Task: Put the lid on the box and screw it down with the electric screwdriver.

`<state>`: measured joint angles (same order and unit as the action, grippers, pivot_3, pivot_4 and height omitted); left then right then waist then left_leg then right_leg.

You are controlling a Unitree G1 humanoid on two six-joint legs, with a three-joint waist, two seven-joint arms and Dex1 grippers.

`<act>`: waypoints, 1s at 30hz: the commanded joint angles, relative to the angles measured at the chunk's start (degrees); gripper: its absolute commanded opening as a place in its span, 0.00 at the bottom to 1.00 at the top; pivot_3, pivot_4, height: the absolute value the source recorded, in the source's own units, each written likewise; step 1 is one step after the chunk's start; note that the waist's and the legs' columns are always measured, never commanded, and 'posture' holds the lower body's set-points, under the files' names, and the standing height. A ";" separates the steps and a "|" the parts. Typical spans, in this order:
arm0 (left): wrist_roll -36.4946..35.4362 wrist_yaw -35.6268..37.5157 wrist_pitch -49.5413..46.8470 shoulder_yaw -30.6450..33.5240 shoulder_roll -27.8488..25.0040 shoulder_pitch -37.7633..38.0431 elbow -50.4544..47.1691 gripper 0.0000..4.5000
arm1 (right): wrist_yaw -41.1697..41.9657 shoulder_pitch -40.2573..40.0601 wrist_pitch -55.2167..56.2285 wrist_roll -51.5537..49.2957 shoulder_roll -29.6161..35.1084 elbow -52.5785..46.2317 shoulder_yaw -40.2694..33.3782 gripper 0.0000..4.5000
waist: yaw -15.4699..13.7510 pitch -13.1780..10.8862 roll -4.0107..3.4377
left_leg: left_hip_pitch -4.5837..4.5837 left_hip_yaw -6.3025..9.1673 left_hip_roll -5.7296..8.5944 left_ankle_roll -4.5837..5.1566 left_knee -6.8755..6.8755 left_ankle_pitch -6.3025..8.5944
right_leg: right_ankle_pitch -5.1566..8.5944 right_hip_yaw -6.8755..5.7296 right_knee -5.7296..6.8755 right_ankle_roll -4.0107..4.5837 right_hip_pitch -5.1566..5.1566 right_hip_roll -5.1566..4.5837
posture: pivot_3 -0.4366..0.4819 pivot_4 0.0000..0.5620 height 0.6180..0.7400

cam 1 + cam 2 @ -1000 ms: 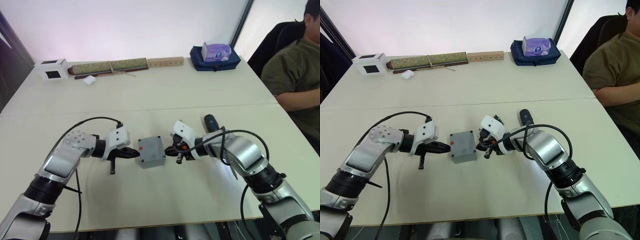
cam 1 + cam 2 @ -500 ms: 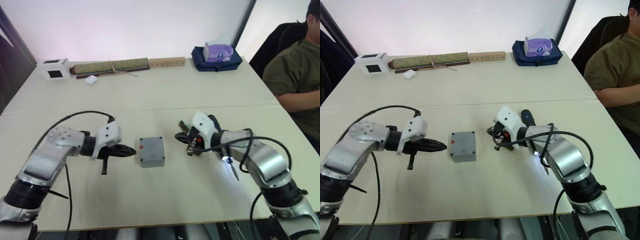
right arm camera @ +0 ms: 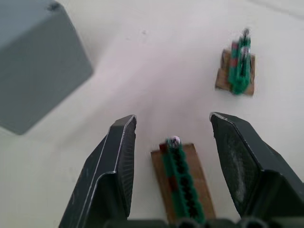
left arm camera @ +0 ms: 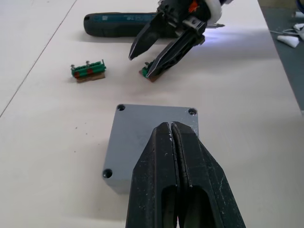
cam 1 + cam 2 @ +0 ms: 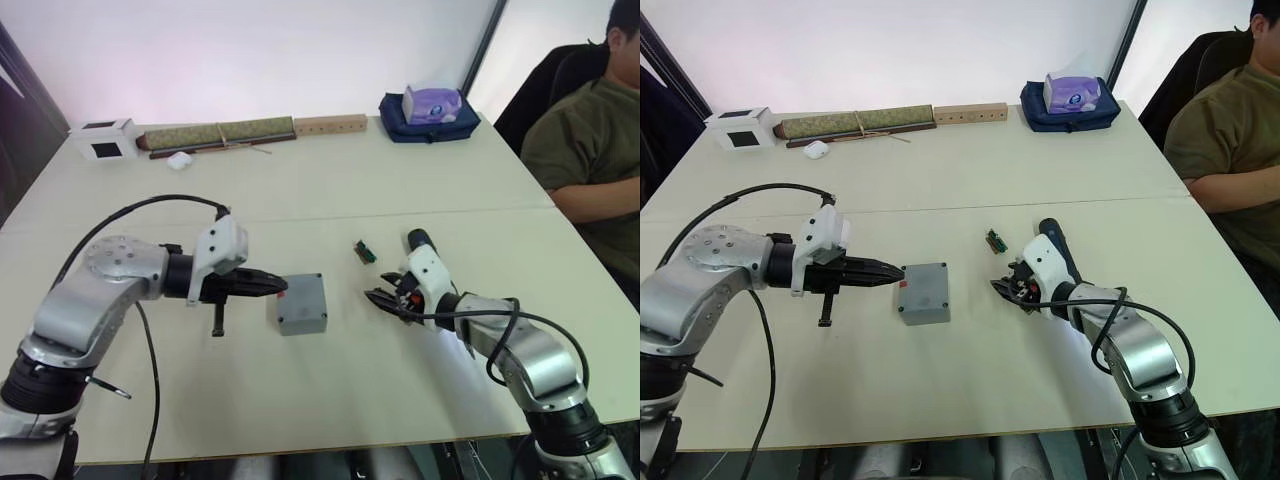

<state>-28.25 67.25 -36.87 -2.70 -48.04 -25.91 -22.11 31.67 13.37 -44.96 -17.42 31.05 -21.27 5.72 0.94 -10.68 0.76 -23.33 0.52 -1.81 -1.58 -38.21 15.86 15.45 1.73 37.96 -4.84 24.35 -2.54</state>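
Far left back edge: white cube [image 5: 104, 139] w/ dark window, small white item [image 5: 179, 160] beside it, then long roll [image 5: 218, 133] and wooden block [image 5: 331, 124] along the back. Wide bare table [image 5: 330, 190] between those and the work area. L gripper [image 5: 272, 286] clenched, nothing in it, tips over the near-left edge of the lid [image 4: 153, 123], well above it. Lid sits on the box [image 5: 303, 318], screw holes at corners. Free tabletop in front of box to the near edge. Small green part [image 5: 365, 251] lies alone right of box. R gripper [image 5: 1006, 288] spread wide, straddling a second green part [image 3: 181, 179], not pinching. Electric screwdriver [image 4: 124, 23] lies flat just behind R gripper. Blue bag [image 5: 430, 115] w/ purple pack far back right; person [image 5: 590, 150] seated at right edge. No readable writing.
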 commanded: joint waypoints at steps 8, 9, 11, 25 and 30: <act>-0.54 -0.53 1.19 -0.14 0.18 -1.51 -0.59 0.00 | -0.18 -0.10 1.53 -0.92 -1.65 -0.27 -2.11 0.57 | -0.01 0.00 0.00 | 0.01 0.00 0.00 0.00 0.00 0.00 | 0.00 0.01 0.02 0.00 0.00 0.01 | 0.48 0.27 1.00; -0.58 -0.56 1.19 -0.16 0.21 -1.54 -0.57 0.00 | -0.15 -0.13 1.43 -1.04 -1.71 -0.34 -2.23 0.57 | -0.01 0.00 0.00 | 0.01 0.00 0.00 0.00 0.00 0.00 | 0.00 0.01 0.02 0.00 0.00 0.01 | 0.48 0.27 1.00; -0.55 -0.63 1.25 -0.25 0.30 -1.58 -0.53 0.00 | -0.16 -0.17 1.23 -1.22 -1.76 -0.46 -2.32 0.57 | -0.01 0.00 0.00 | 0.01 0.00 0.00 0.00 0.00 0.00 | 0.00 0.01 0.02 0.00 0.00 0.01 | 0.48 0.27 1.00; -0.34 -0.80 1.85 -0.93 1.10 -2.08 -0.14 0.00 | -0.14 -0.93 1.07 -1.31 -1.05 0.14 -2.26 0.02 | -0.03 0.00 0.00 | 0.02 0.00 0.00 0.00 0.00 0.00 | 0.00 0.01 0.02 0.00 0.00 0.01 | 0.48 0.27 1.00; -0.20 -0.64 2.25 -0.95 0.74 -1.56 -0.09 0.00 | -0.22 0.10 -0.61 -2.78 -0.95 -1.17 -4.10 0.02 | -0.03 0.00 0.00 | 0.01 0.00 0.00 0.00 0.00 0.00 | 0.00 0.01 0.02 0.00 0.00 0.00 | 0.48 0.27 1.00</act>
<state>-28.19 66.38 -35.52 -3.79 -46.87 -27.22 -21.41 31.47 12.69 -45.34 -19.35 29.86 -20.95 3.39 0.91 -10.68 0.76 -23.31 0.52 -1.80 -1.59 -38.21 15.86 15.44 1.74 37.99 -4.84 24.35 -2.54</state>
